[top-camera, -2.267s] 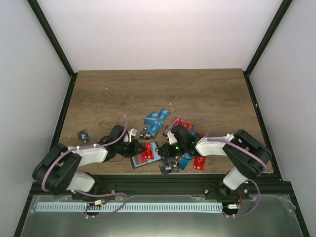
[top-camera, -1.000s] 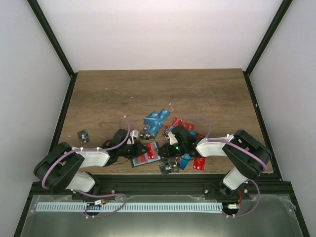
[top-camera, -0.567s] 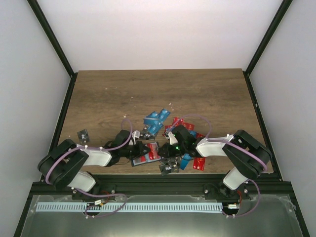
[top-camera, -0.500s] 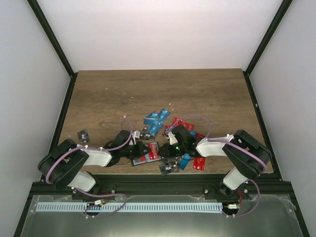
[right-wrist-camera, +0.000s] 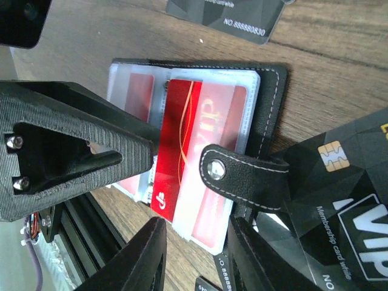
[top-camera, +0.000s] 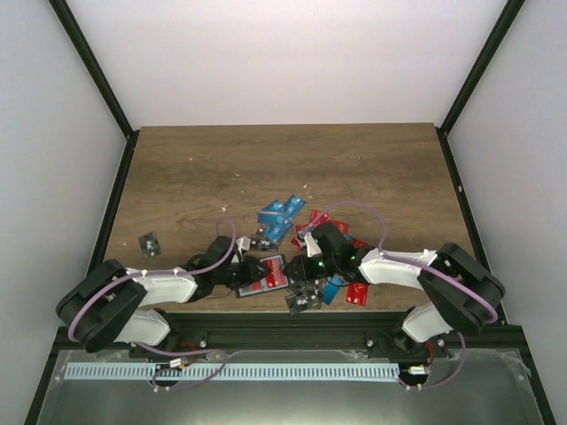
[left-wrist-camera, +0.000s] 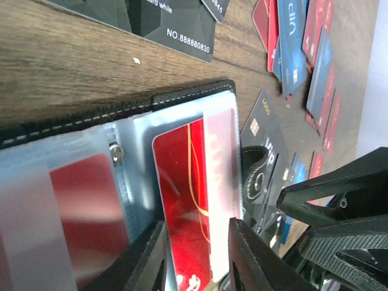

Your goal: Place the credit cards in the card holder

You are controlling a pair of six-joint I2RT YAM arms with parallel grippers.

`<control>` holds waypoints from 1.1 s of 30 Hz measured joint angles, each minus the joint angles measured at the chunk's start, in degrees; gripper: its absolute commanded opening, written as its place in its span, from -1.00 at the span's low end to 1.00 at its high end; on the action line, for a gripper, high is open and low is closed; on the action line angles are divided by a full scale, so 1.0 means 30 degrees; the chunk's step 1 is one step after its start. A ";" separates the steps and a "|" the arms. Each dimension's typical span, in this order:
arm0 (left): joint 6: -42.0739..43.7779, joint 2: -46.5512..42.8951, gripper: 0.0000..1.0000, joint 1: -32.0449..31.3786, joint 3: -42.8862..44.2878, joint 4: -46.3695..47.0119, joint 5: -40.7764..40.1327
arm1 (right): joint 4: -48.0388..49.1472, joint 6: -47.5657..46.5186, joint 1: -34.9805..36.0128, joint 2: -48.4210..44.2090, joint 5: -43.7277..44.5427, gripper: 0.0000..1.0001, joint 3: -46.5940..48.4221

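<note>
Top external: card holder (top-camera: 261,276) lies open at the tabletop's (top-camera: 354,168) 6 o'clock edge, with loose credit cards (top-camera: 282,212) from its 12 to 4 o'clock. Left wrist: left gripper (left-wrist-camera: 195,229) parted, with a red card (left-wrist-camera: 188,176) in the clear sleeve between its fingers. Right wrist: right gripper (right-wrist-camera: 195,225) parted at the card holder's edge beside the clasp tab (right-wrist-camera: 242,173).

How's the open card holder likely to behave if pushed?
Probably slides rather than tips: the card holder lies flat and open on the wooden table. Its clear sleeves look thin and floppy, so they'd likely buckle. The clasp tab lies folded over them, so it's probably limp too.
</note>
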 measured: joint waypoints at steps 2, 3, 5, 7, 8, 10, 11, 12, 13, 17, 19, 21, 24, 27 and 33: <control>0.0277 -0.0736 -0.17 -0.0073 0.0022 -0.0809 -0.0168 | -0.0379 -0.0182 0.0000 -0.0576 0.0240 -0.36 0.0000; 0.0386 -0.1158 -0.11 -0.0087 0.0051 -0.1326 -0.0299 | -0.0597 -0.0291 0.0000 -0.0831 0.0386 -0.34 0.0007; 0.0678 -0.1989 0.04 -0.0117 0.0189 -0.2470 -0.0561 | -0.1144 -0.0444 0.0000 -0.1348 0.0670 -0.31 0.0015; 0.1020 -0.2798 0.15 -0.0168 0.0379 -0.3585 -0.0852 | -0.1734 -0.0612 0.0000 -0.1931 0.0991 -0.29 0.0029; 0.1195 -0.3279 0.16 -0.0204 0.0503 -0.4218 -0.0991 | -0.2004 -0.0707 0.0000 -0.2237 0.1129 -0.29 0.0044; 0.1545 -0.4182 0.09 -0.0277 0.0787 -0.5457 -0.1282 | -0.2455 -0.0787 0.0000 -0.2790 0.1195 -0.28 0.0044; 0.1734 -0.4575 -0.03 -0.0291 0.0925 -0.6018 -0.1399 | -0.2543 -0.0787 0.0000 -0.2973 0.1144 -0.28 0.0044; 0.1880 -0.4954 -0.19 -0.0313 0.1071 -0.6535 -0.1588 | -0.2579 -0.0780 0.0000 -0.3126 0.1056 -0.27 0.0044; 0.2164 -0.5384 -0.34 -0.0321 0.1224 -0.7111 -0.1770 | -0.2572 -0.0765 0.0000 -0.3300 0.0816 -0.26 0.0036; 0.3060 -0.6229 -0.70 -0.0357 0.1494 -0.8342 -0.2339 | -0.1654 -0.0284 0.0036 -0.3483 -0.0452 -0.23 -0.0226; 0.3373 -0.6040 -0.80 -0.0372 0.1537 -0.8517 -0.2426 | -0.1078 0.0058 0.0153 -0.3402 -0.0954 -0.22 -0.0546; 0.3745 -0.5515 -0.85 -0.0437 0.1632 -0.8575 -0.2397 | -0.0612 0.0364 0.0328 -0.3067 -0.1297 -0.22 -0.0765; 0.4226 -0.4466 -0.89 -0.0554 0.1967 -0.8568 -0.2273 | 0.0000 0.0772 0.0517 -0.2120 -0.1559 -0.22 -0.0860; 0.4663 -0.3497 -0.91 -0.0685 0.2324 -0.8480 -0.2171 | 0.0364 0.1115 0.0612 -0.1275 -0.1581 -0.22 -0.0860; 0.5282 -0.1770 -0.92 -0.0903 0.2557 -0.7810 -0.1785 | 0.0619 0.1399 0.0612 -0.0408 -0.1319 -0.20 -0.0860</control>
